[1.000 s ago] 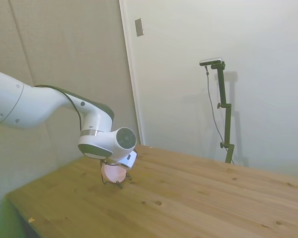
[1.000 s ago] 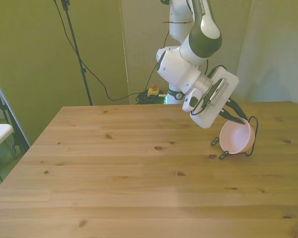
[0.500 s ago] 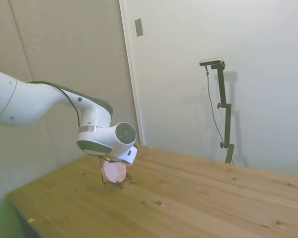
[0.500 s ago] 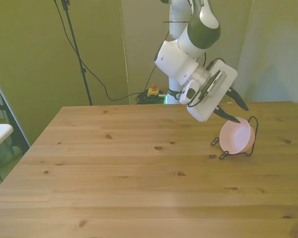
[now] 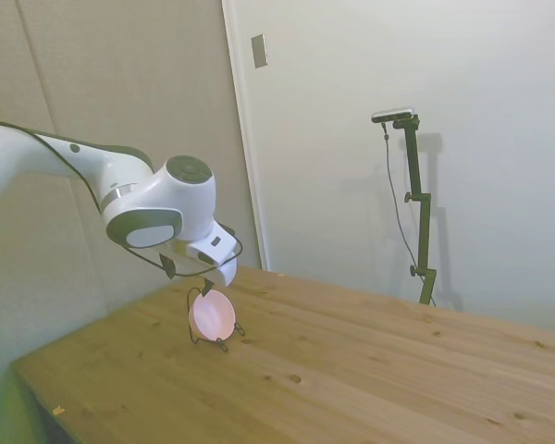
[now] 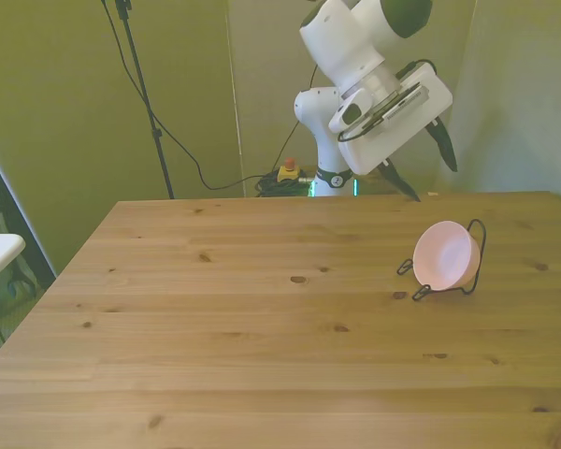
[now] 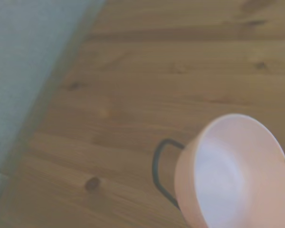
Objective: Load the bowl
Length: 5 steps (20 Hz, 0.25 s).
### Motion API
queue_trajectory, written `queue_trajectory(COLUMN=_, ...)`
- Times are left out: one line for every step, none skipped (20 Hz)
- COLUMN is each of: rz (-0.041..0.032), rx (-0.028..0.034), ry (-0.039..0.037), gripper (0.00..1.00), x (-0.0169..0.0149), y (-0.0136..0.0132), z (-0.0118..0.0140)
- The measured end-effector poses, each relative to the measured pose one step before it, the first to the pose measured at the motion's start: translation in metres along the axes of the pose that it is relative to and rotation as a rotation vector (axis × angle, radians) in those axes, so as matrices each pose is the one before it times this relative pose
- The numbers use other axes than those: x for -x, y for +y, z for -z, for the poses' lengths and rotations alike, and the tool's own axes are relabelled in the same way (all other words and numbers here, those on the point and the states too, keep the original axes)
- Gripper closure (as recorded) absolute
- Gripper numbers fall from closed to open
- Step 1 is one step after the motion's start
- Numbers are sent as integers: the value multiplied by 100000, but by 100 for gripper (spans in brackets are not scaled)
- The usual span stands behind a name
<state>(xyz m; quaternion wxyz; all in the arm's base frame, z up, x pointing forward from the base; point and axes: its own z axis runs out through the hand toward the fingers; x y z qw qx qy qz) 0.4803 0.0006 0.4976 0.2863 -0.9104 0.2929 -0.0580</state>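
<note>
The desk [image 6: 262,355] is a pale wooden top of long planks with scattered knots; its near portion carries nothing of the task.

Farther back, toward the front view's right, the bowl [image 6: 444,255] sits in a thin black wire rack [image 6: 477,245]. The bowl is small, round and pale pink, and it does not lie flat: it is tipped up on its side, leaning in the rack, with its open mouth turned toward the front view's left and slightly upward. The wire loops up behind its rim and two small wire feet rest on the desk in front of it. The side view confirms this, showing the bowl [image 5: 213,315] upright on edge in the rack [image 5: 197,319], near the desk's corner by the wall. In the wrist view the bowl [image 7: 235,171] appears from close by, blurred, its interior empty, with a curve of black wire [image 7: 157,171] beside it.

Beyond and above the bowl, the hand [image 6: 419,173] hangs in the air, well clear of bowl and rack and touching neither. Its two dark fingers [image 6: 444,145] stand apart, with nothing between them. In the side view the hand [image 5: 187,277] is likewise above the bowl, fingers pointing down.

At the far wall, cables and a small device with a red top [image 6: 287,168] lie beside the robot's base.
</note>
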Motion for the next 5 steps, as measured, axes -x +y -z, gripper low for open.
queue_trajectory(rz=-2452, rx=4220, ry=1740, gripper=0, x=612, y=-279, z=589)
queue_trajectory(rz=-2451, rx=3959, ry=2151, gripper=0, x=614, y=-168, z=705)
queue_trajectory(rz=-2270, rx=3255, ry=2150, gripper=0, x=581, y=-36, z=624)
queue_trajectory(rz=-2222, rx=2861, ry=1708, gripper=0, x=540, y=147, z=528)
queue_trajectory(rz=-2534, rx=2594, ry=2136, gripper=0, x=459, y=257, z=361)
